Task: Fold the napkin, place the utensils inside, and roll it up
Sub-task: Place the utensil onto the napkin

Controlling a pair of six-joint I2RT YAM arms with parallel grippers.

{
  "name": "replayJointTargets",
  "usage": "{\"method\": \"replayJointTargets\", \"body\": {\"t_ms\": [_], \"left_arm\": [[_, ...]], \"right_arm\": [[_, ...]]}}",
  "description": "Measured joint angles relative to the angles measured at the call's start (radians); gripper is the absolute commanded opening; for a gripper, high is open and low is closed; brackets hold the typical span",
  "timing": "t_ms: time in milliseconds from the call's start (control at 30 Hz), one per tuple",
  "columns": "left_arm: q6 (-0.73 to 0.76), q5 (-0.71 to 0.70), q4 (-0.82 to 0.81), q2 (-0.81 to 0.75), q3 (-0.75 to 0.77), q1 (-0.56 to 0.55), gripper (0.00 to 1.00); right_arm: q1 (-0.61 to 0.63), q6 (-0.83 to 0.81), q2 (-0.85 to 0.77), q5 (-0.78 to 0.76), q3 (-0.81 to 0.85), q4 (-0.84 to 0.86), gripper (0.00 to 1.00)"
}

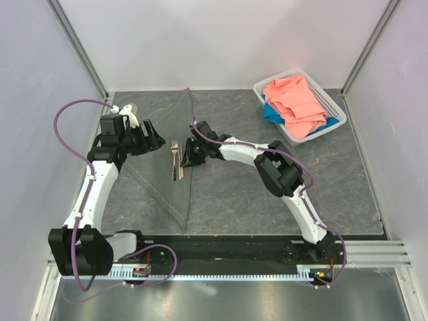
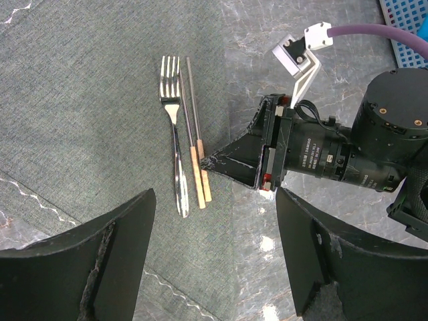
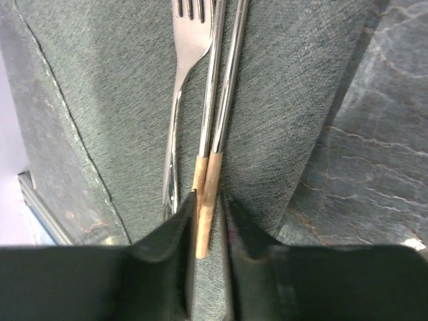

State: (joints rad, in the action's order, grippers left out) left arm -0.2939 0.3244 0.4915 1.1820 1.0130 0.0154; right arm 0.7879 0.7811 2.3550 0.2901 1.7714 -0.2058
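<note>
The dark grey napkin (image 1: 160, 184) lies folded into a triangle on the table, left of centre; it also shows in the left wrist view (image 2: 80, 120) and the right wrist view (image 3: 281, 100). The silver fork (image 1: 174, 155) and the chopsticks (image 1: 180, 160) lie side by side on it. My right gripper (image 1: 188, 160) is down at their near ends, its fingers a narrow gap apart around the chopsticks' wooden ends (image 3: 204, 207). The fork (image 3: 184, 67) lies just left of the fingers. My left gripper (image 1: 151, 138) hovers wide open and empty (image 2: 215, 200) beside the utensils.
A white basket (image 1: 336, 107) at the back right holds a salmon-pink cloth (image 1: 294, 100) and a blue cloth (image 1: 273, 114). Pale walls close in the table on the left, right and back. The right arm (image 2: 348, 157) fills the right of the left wrist view.
</note>
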Motion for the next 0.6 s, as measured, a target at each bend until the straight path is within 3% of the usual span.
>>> {"method": "replayJointTargets", "body": {"t_ms": [133,500,600], "left_arm": [[0.0,0.0,0.0,0.0,0.0,0.0,0.8],[0.0,0.0,0.0,0.0,0.0,0.0,0.8],[0.0,0.0,0.0,0.0,0.0,0.0,0.8]], "right_arm": [[0.0,-0.008,0.0,0.002,0.008,-0.002,0.42],[0.0,-0.075,-0.023,0.001,0.013,-0.01,0.43],[-0.014,-0.094,-0.051,0.001,0.013,-0.012,0.48]]}}
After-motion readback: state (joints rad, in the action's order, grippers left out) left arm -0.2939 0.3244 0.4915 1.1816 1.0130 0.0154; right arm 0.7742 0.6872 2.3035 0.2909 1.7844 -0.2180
